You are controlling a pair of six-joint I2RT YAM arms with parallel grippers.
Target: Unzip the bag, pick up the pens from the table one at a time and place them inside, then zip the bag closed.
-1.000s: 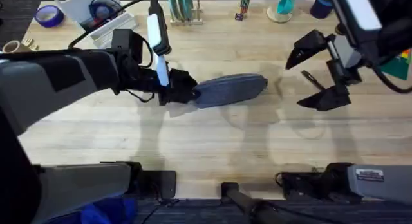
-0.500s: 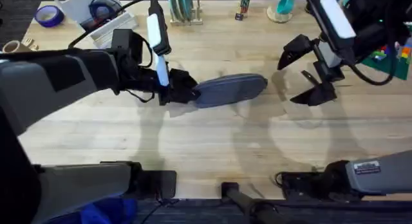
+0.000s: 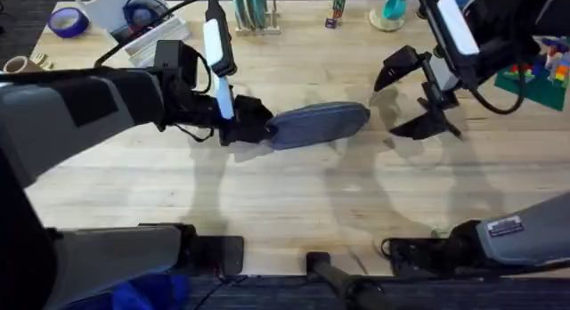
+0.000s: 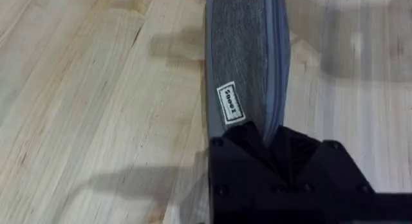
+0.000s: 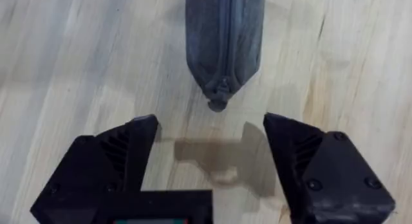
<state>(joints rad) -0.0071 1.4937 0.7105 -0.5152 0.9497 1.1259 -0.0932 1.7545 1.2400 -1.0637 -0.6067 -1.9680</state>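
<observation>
The bag (image 3: 318, 124) lies lengthwise on the table (image 3: 285, 203), near the middle, with one rounded end pinched in the left gripper (image 3: 254, 127). In the left wrist view the black jaws are closed on the grey-blue fabric of the bag (image 4: 244, 69), and a small white label (image 4: 230, 103) sits just ahead of them. That grip looks the same as a second ago; neither the pouch nor the left arm has shifted.

The right gripper (image 3: 411, 94) is what differs. A second ago it hung well off to the far side of the pouch's free end, out over bare wood. Half a second ago it was nearer, and now it sits just beside that free end, with its jaws spread wide. In the right wrist view the bag's free end (image 5: 223, 40) points straight into the gap of the right gripper (image 5: 212, 137), with the zipper seam running down its middle and the small zipper pull (image 5: 217, 105) at the tip. The pull lies just ahead of the two fingers (image 5: 125, 150), centred between them and apart from both; nothing is held. A faint shadow falls on the wood between the jaws.

A dark thin pen is partly hidden behind the right gripper in the overhead view; its exact lie cannot be told.
</observation>
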